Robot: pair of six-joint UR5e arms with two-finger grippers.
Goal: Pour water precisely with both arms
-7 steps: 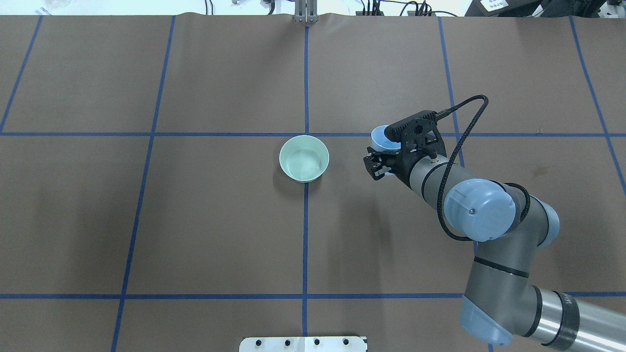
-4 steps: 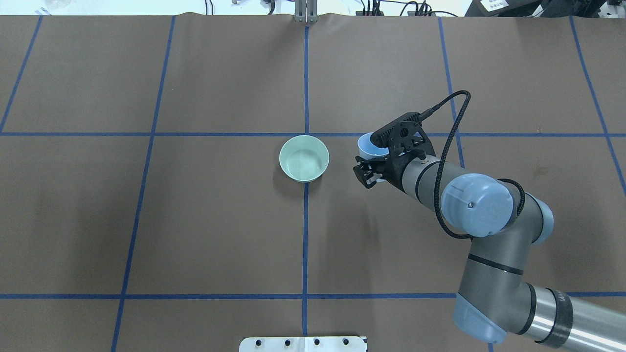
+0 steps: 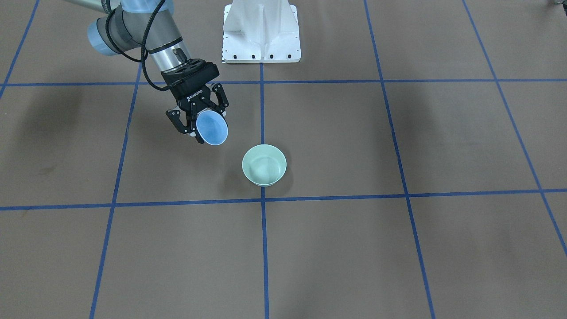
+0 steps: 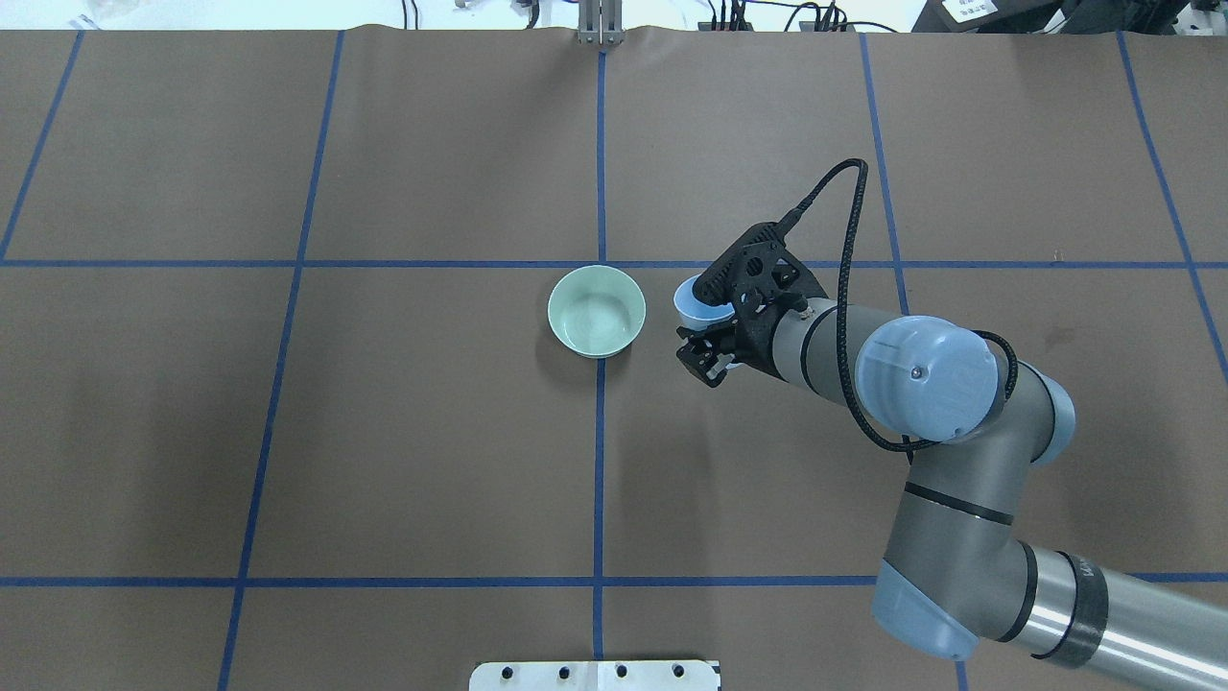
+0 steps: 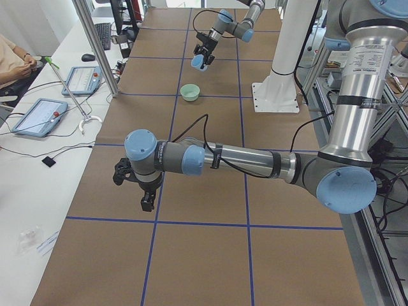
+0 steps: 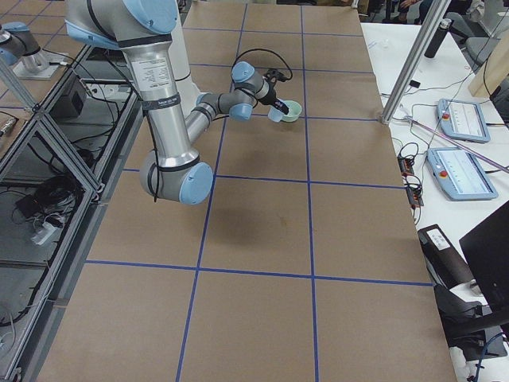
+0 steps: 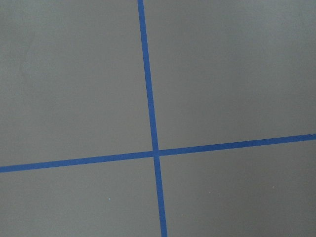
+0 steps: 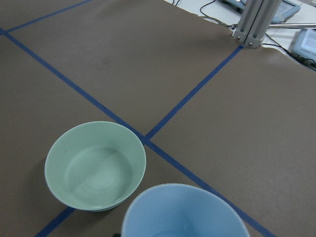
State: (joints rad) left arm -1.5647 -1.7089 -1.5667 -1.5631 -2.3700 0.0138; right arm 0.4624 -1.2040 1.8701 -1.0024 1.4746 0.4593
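The table (image 4: pixel 384 432) is covered in brown paper divided by blue tape lines (image 7: pixel 150 98), and the white pedestal (image 3: pixel 261 31) stands at the robot's edge. An aluminium post (image 8: pixel 252 22) rises at the far edge, beyond the bowl. We count two vessels: one green bowl (image 4: pixel 596 312), standing upright on a tape crossing near the table's middle, and one blue cup (image 3: pixel 212 128). The right gripper (image 3: pixel 201 124) has its fingers closed around the blue cup and carries it above the paper, just beside the green bowl's rim on the robot's right, with a narrow strip of paper between the two. Against the overhead picture of a second ago, the right arm (image 4: pixel 921 384) has swung the cup toward the bowl – it then hung well off to the right – while the bowl lies where it did. No water shows in the green bowl; whether the cup holds any, we cannot tell. Of two arms, the left arm (image 5: pixel 242 159) reaches high over bare paper far from both vessels. The left gripper (image 5: pixel 132 189) appears only in the side view, its fingers wide open.
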